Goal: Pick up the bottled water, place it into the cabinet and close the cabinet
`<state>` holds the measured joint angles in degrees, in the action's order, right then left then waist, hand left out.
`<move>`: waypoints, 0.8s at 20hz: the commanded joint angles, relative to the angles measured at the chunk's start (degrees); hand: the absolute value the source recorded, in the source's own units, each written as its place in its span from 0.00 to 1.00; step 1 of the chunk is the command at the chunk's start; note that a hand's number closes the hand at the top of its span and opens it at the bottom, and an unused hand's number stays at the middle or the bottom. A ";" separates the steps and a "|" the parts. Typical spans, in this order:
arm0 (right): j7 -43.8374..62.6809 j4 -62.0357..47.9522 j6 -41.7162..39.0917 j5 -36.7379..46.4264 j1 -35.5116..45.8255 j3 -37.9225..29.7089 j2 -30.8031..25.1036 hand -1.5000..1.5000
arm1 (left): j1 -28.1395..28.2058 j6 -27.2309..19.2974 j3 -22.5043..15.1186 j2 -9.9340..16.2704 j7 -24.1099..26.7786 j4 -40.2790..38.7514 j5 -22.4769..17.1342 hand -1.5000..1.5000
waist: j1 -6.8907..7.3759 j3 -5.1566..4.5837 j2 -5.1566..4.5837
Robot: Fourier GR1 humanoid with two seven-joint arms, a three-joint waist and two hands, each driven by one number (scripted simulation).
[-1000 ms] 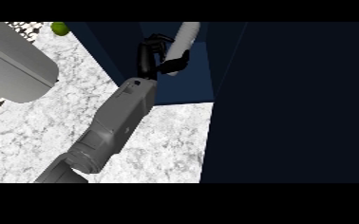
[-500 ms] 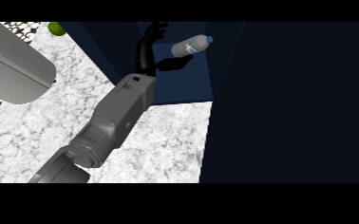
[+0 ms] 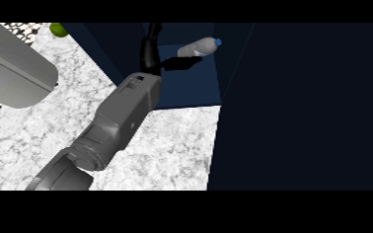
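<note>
The bottled water [image 3: 198, 47], clear with a blue cap, lies tilted inside the dark blue cabinet [image 3: 186, 89], cap pointing up and to the right. My left hand [image 3: 151, 49] is inside the cabinet just left of the bottle, fingers straight and pointing up. Its thumb sticks out to the right, right under the bottle's base; I cannot tell whether it touches. The hand is open and holds nothing. The grey forearm [image 3: 124, 113] runs in from the lower left across the counter. My right hand does not show.
The cabinet's open door [image 3: 291, 108] fills the right side as a dark panel. A grey rounded object [image 3: 22, 76] sits at the left edge, with a small green item [image 3: 56, 29] at the top left. White marble counter [image 3: 167, 148] lies below the cabinet.
One second ago the left hand was curled round the bottle inside the cabinet. It has since opened, and the bottle now lies tilted to the hand's right.
</note>
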<state>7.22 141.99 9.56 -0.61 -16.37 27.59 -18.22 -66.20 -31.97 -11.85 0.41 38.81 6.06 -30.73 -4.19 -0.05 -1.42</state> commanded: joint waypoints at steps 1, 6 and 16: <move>1.91 3.34 -0.08 -1.94 0.49 -0.56 0.48 0.00 | -1.88 1.94 -0.38 -0.12 -0.45 -0.67 1.25 0.00 | 0.41 0.00 0.10; 0.84 3.20 -0.04 0.14 -1.91 2.01 0.89 0.00 | 0.67 9.29 0.60 -0.40 2.84 3.91 -0.52 0.00 | 0.10 -0.02 0.52; 1.61 6.62 -2.61 -4.37 -4.48 -4.54 -2.30 0.00 | 2.78 19.35 -1.91 -0.41 -1.83 13.36 -5.45 0.00 | 1.41 0.07 1.31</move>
<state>6.43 142.19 8.42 -0.72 -18.30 26.65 -18.15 -64.77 -14.42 -12.28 0.01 39.44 15.24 -33.86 -3.16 -0.03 -0.47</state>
